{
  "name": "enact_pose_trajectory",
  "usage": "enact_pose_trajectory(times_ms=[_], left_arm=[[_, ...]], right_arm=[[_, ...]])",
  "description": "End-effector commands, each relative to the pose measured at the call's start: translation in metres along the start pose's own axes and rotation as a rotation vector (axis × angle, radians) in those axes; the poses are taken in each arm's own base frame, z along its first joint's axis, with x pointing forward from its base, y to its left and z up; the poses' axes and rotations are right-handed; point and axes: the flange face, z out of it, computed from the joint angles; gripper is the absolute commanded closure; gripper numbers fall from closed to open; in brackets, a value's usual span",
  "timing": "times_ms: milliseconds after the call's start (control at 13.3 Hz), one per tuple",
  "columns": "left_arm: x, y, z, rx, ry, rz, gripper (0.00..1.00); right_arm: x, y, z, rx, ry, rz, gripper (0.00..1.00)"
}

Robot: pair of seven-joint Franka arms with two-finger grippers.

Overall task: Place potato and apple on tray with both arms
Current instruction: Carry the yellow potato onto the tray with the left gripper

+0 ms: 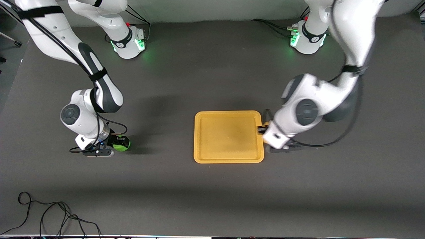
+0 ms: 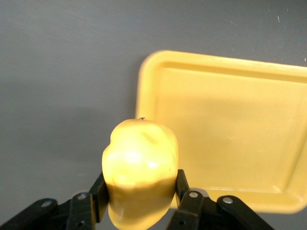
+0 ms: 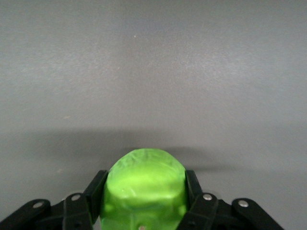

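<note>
My left gripper is shut on the lumpy yellow potato, just off the edge of the yellow-orange tray that faces the left arm's end of the table. In the front view the wrist hides most of the potato. The left wrist view shows the left gripper with the tray bare. My right gripper is shut on the green apple, low over the table toward the right arm's end. The right wrist view shows the right gripper with the apple between its fingers.
A black cable loops on the table near the front edge at the right arm's end. The two arm bases stand along the table's edge farthest from the camera. Dark mat lies between the apple and the tray.
</note>
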Motion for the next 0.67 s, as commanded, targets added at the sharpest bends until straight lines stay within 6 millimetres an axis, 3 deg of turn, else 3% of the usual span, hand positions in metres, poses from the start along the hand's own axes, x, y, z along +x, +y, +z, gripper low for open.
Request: enact_pose_trajectory(times_ms=[0, 150, 375, 525, 600], left_arm=[[-0.001, 0.024, 0.061, 0.054, 0.044, -0.029, 0.71], [-0.004, 0.029, 0.082, 0.070, 0.036, -0.012, 0.67], [-0.004, 0.027, 0.086, 0.077, 0.033, -0.010, 0.56], [-0.005, 0.028, 0.091, 0.078, 0.028, -0.007, 0.43], [-0.005, 0.028, 0.092, 0.078, 0.029, -0.006, 0.28]], right_arm=[[0.018, -0.009, -0.072, 0.008, -0.069, 0.014, 0.68], [0.029, -0.014, -0.100, 0.010, -0.085, 0.011, 0.69], [0.034, -0.034, -0.122, 0.022, -0.075, 0.035, 0.70], [0.036, -0.082, -0.135, 0.053, -0.054, 0.074, 0.76], [0.037, -0.106, -0.143, 0.070, -0.040, 0.118, 0.76]])
